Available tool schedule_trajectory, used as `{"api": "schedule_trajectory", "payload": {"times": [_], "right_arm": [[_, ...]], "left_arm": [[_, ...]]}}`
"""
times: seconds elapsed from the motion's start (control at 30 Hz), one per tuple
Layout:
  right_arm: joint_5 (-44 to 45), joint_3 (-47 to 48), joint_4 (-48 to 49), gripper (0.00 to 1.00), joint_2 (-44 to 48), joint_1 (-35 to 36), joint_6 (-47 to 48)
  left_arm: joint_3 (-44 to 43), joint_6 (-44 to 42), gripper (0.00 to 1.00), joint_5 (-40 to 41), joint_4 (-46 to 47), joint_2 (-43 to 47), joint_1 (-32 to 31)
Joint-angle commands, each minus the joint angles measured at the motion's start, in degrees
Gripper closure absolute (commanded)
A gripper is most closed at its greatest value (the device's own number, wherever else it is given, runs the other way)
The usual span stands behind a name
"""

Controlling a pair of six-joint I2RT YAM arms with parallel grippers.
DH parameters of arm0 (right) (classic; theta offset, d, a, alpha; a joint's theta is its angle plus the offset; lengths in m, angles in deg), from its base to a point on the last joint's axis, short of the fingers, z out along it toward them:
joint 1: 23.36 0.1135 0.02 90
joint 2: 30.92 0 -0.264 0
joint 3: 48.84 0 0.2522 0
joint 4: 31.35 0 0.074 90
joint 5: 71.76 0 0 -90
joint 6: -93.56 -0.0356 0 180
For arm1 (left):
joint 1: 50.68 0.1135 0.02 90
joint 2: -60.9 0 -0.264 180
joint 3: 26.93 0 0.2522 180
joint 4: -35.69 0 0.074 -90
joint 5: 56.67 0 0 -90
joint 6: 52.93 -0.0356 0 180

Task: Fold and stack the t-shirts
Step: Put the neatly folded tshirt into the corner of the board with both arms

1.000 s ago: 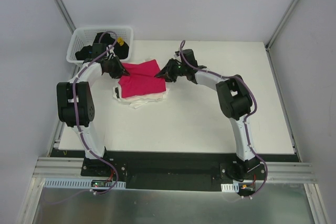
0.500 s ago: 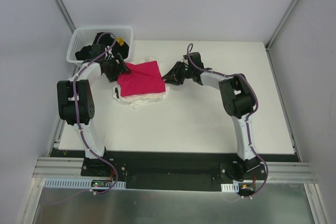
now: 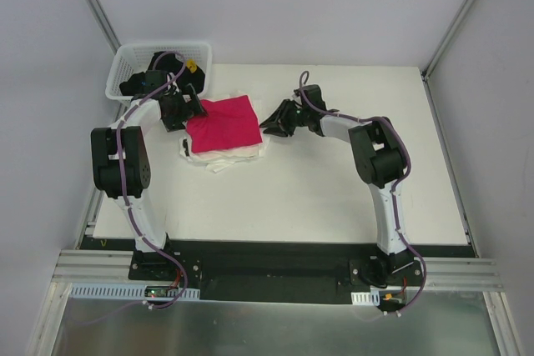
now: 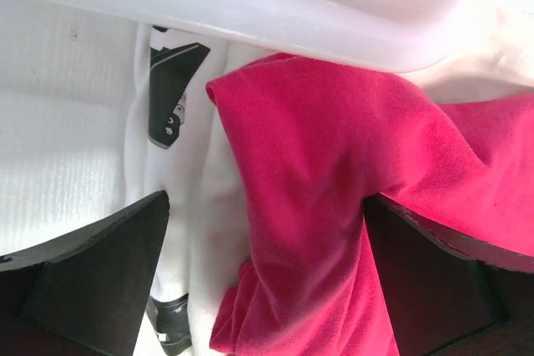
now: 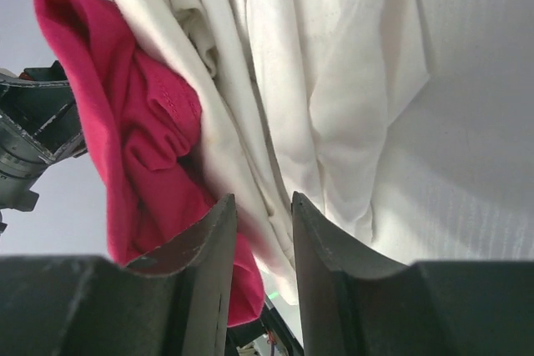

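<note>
We see the magenta-red t-shirt (image 3: pixel 224 121) lying on the cream t-shirt (image 3: pixel 225 156) at the white table's (image 3: pixel 334 198) far left, just beside a white lattice basket (image 3: pixel 125 64). Our left gripper (image 3: pixel 190 110) stands with jaws spread wide at the shirt's left edge. Our right gripper (image 3: pixel 271 121) has its jaws narrowly parted and pinches nothing. Grey walls (image 3: pixel 275 6) surround the table.

Overhead rear view, wrist close-ups on shirts (image 3: pixel 224 122)

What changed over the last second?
The left gripper opened wide, letting go of the left edge of the bright magenta-red cloth t-shirt. The right gripper released its right edge and drew back rightward. The cream-white cloth t-shirt underneath and the white plastic lattice basket stayed put.
</note>
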Motion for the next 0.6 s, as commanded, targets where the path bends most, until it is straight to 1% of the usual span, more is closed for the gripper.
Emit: {"api": "schedule_trajectory", "payload": {"times": [0.0,0.07,0.1,0.17,0.2,0.27,0.3,0.57], "right_arm": [[0.1,-0.4,1.6,0.64,4.9,-0.5,1.1],[-0.3,0.0,1.2,0.60,5.0,-0.7,1.5],[-0.2,0.2,1.0,0.51,5.0,-0.8,1.7],[0.0,0.2,0.2,0.44,5.3,-1.1,2.4],[0.0,0.0,0.2,0.33,5.5,-1.4,2.6],[-0.2,0.0,0.1,0.28,5.9,-1.8,2.7],[-0.2,0.0,0.1,0.20,6.2,-2.3,2.8],[0.8,-0.1,-2.1,0.18,10.7,-3.9,4.9]], "left_arm": [[-0.5,-3.4,0.01,6.1,-0.2,3.0,0.9],[-0.7,-4.2,0.01,7.6,-0.5,4.3,0.9],[-0.8,-4.7,0.01,7.8,-0.7,4.8,0.9],[-0.9,-5.2,0.01,7.2,-0.9,5.8,0.9],[-0.9,-5.0,0.01,7.0,-0.9,6.0,0.9],[-1.0,-5.0,0.01,6.0,-0.9,6.9,0.9],[-1.0,-4.6,0.01,5.8,-0.9,7.2,0.9],[-3.2,-5.0,0.01,3.3,-2.8,13.8,0.8]]}}
